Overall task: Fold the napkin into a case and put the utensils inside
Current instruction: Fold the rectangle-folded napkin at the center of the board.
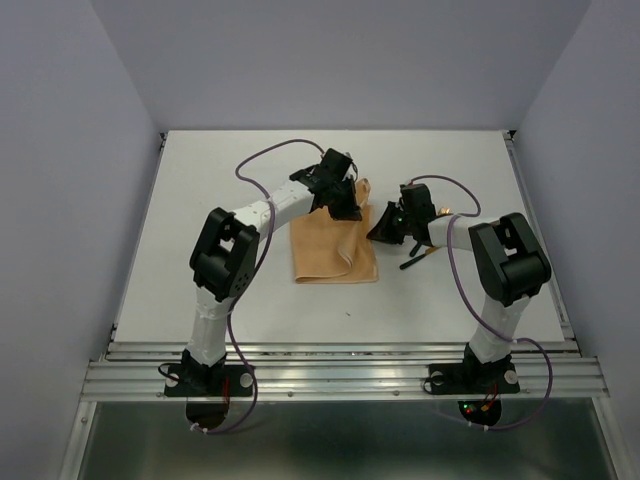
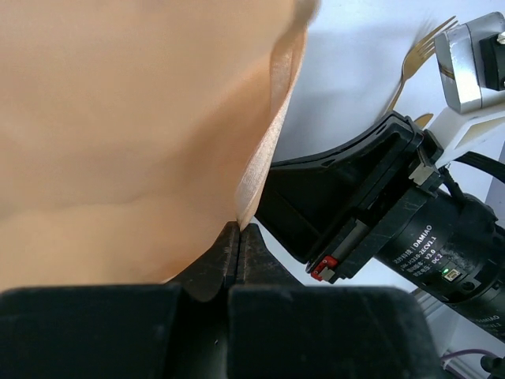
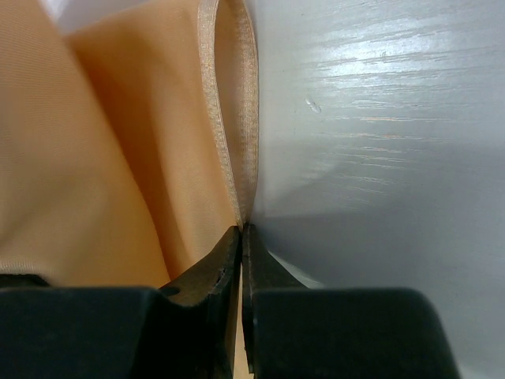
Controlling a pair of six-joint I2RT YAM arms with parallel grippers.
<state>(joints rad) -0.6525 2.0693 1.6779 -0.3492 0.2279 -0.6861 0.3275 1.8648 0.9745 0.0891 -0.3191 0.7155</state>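
Your left gripper (image 2: 238,235) is pressed together on the hemmed right edge of the napkin (image 1: 325,250) near its far corner, and your right gripper (image 3: 241,235) pinches that same edge slightly nearer you. The cloth lies folded mid-table (image 1: 200,220). Both arms reach forward with bent elbows, wrists converging, the fork (image 2: 417,59) just beside the right wrist.
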